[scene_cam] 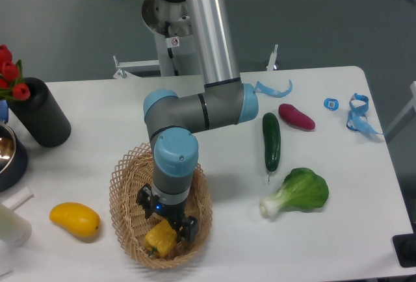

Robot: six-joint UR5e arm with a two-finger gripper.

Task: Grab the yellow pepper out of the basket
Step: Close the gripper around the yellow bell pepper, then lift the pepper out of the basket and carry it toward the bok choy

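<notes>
From the fixed camera, the arm reaches forward from its base at the back of the table (214, 243), its silver upper link slanting down to a grey elbow, then folding so the blue-capped wrist points straight down into the basket (123, 230). The gripper (166, 229) hangs inside the basket, its dark fingers (190, 228) spread open above the yellow pepper (160, 239), not holding it. The pepper sits low in the basket, toward its near end, partly hidden under the gripper. On the table to the left of the basket lies a yellow mango-like fruit (75, 220). To the right lie a cucumber (272, 141), a leafy green vegetable (298, 193) and a purple-red vegetable (296, 116).
</notes>
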